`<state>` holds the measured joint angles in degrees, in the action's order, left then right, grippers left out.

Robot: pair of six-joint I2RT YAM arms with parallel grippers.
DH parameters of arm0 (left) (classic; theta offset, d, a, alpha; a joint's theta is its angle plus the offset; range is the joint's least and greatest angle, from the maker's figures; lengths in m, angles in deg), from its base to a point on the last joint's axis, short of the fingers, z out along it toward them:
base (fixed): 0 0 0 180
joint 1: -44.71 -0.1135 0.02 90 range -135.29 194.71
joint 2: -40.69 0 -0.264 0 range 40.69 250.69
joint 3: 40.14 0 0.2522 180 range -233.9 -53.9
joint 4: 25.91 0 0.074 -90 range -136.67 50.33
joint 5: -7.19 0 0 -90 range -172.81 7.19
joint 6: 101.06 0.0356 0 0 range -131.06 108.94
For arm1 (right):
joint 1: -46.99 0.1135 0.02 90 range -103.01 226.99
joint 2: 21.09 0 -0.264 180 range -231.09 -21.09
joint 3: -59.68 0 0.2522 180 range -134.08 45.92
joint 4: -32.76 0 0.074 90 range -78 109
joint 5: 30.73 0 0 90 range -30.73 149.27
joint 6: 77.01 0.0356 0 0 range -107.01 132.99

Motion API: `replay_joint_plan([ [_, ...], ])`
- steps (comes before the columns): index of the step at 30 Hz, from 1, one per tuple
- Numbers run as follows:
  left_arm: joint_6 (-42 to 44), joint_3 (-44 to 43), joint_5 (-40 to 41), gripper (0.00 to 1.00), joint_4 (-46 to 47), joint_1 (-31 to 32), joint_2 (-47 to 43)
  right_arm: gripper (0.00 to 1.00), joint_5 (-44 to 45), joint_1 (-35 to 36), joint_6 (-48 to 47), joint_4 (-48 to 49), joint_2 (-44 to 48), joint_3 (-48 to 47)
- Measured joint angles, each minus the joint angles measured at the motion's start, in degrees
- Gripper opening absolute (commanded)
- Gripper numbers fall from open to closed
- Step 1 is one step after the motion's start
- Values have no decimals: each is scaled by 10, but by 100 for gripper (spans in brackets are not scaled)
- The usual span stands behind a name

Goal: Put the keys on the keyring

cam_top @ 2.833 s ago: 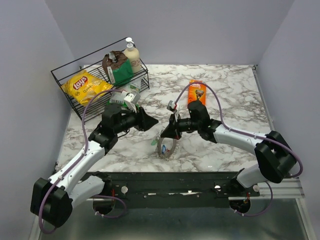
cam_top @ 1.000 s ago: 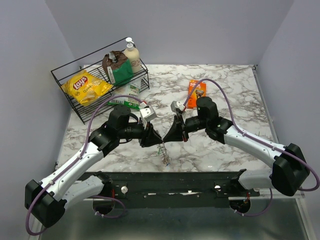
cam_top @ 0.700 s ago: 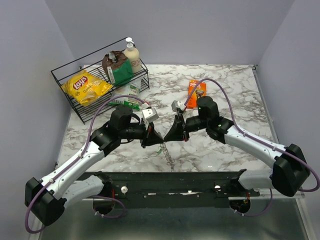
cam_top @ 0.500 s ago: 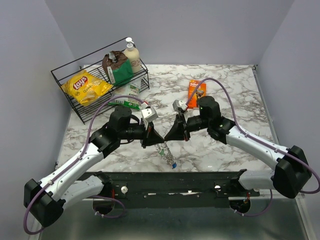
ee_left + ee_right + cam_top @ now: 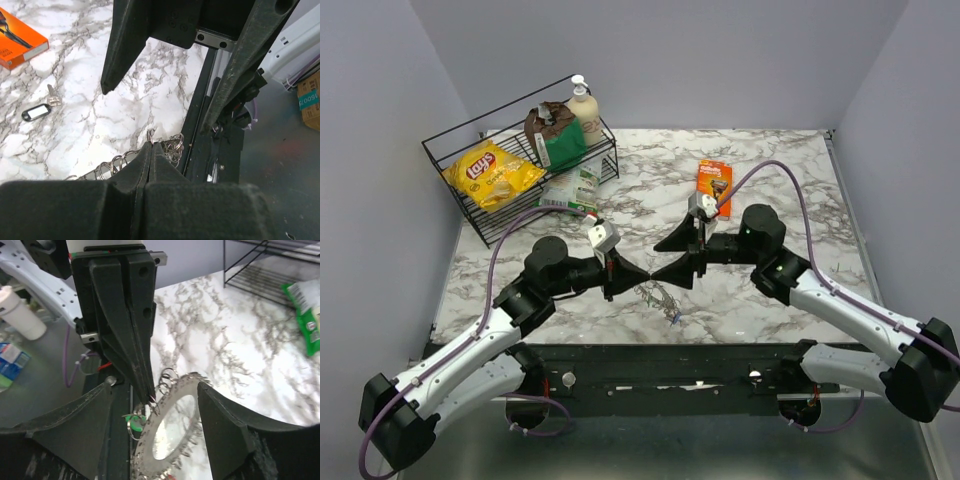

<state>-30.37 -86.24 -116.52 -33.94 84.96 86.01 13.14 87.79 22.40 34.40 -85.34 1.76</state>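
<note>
Left gripper (image 5: 640,283) is pinched together on the keyring (image 5: 662,296), clamping a small wire loop at the ring's rim right at its fingertips (image 5: 145,382) (both wrist views agree). Right gripper (image 5: 655,265) has its fingers spread wide and holds nothing. The ring sits in the gap between them and touches neither.

The keyring is at the middle of the worktop (image 5: 770,170) toward the near edge, between the two grippers. It hangs from the left gripper's tips, down and toward the arm bases. Cannot tell whether its low edge rests on the worktop. A green key (image 5: 132,421) shows at the ring's lower left in the right wrist view. A tiny blue bit at the ring's low end in the top view looks like the blue key (image 5: 676,319), too small to be sure.

Relation that matters: the ring lies straight ahead of the right gripper with its flat face turned to that wrist, so its plane runs across the approach line. The left gripper comes in from the opposite side, almost nose to nose. The right arm is the free one and already close. Likely it has to line up on the thin rim or a key, not the open middle, or it closes on air.

A loose silver key (image 5: 51,95) with a dark tag (image 5: 36,113) lies near the orange pack (image 5: 15,42), well apart from the ring.
</note>
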Motion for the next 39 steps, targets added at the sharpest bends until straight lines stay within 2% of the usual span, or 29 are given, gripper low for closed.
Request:
replay_joint_plan([
  [9, -3, 44, 1, 0, 90, 0, -36, 81, 32, -3, 5, 30, 44, 42],
  [13, -6, 67, -10, 0, 134, 0, -56, 75, 25, -16, 6, 42, 49, 49],
  [20, -21, 71, -49, 0, 191, 0, -59, 74, -30, -29, 17, 84, 45, 62],
  [27, -31, 70, -67, 0, 210, 0, -47, 73, -108, -29, 31, 116, 24, 62],
  [29, -31, 70, -69, 0, 212, 0, -43, 69, -119, -29, 35, 119, 23, 62],
  [31, -31, 70, -71, 0, 214, 0, -41, 59, -128, -29, 38, 120, 22, 61],
  [36, -35, 66, -76, 0, 226, 0, -29, 51, -139, -29, 57, 142, 11, 60],
  [39, -42, 66, -81, 0, 234, 0, -22, 36, -145, -29, 71, 159, -1, 60],
])
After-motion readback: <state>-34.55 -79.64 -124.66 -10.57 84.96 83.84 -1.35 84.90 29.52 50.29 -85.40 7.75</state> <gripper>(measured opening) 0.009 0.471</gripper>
